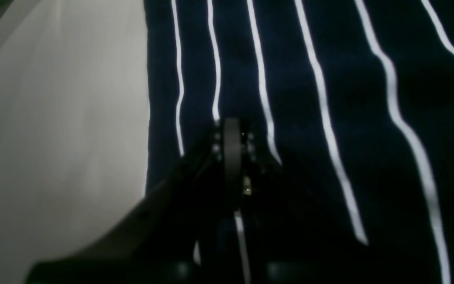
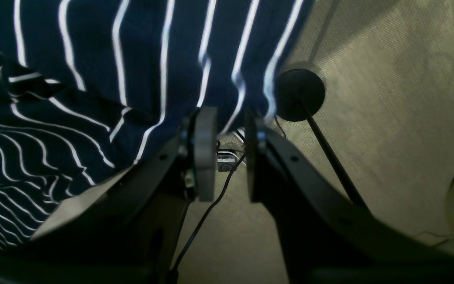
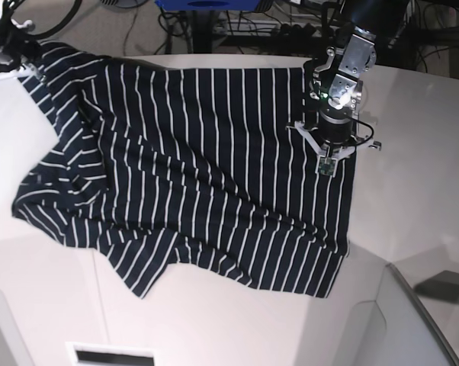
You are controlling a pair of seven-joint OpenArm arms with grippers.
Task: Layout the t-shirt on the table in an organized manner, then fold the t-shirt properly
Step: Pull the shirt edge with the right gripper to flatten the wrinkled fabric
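Left wrist view: left gripper (image 1: 231,157), jaws closed together, pressing on the t-shirt (image 1: 329,98) near its edge.

Right wrist view: right gripper (image 2: 229,157), jaws slightly parted, straddling a hem; hold uncertain.

Base view: shirt lying rumpled across the table (image 3: 412,114), far-left corner beside the opening right gripper. Laying-out step underway; next, pulling cloth taut and flat.

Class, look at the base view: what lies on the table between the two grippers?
The striped t-shirt spans the table from the left gripper towards the right gripper; nothing else lies there.
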